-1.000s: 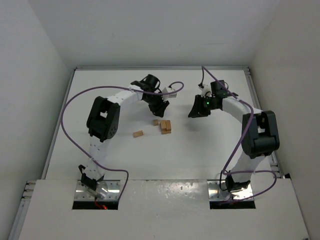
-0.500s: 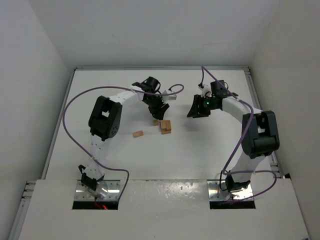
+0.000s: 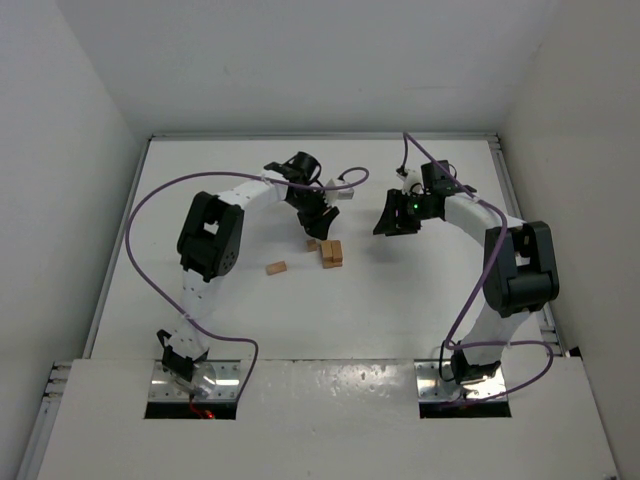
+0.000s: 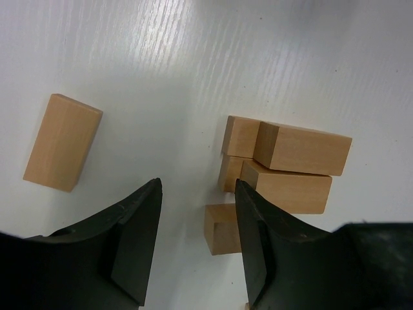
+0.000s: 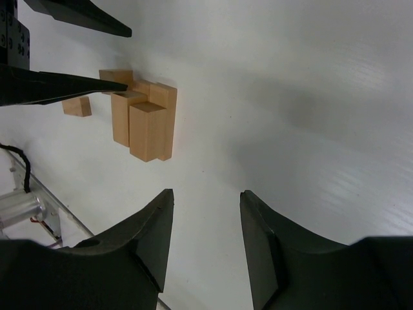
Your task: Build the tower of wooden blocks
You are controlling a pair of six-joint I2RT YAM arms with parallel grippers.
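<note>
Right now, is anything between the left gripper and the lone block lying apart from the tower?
Nothing visible: only bare table separates the left gripper from the lone block. The tower and a small cube sit on the gripper's other side.

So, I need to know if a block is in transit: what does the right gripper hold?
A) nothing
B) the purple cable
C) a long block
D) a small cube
A: in the right wrist view the right gripper has its fingers apart with only bare table between them, and the wood blocks lie off to one side.
</note>
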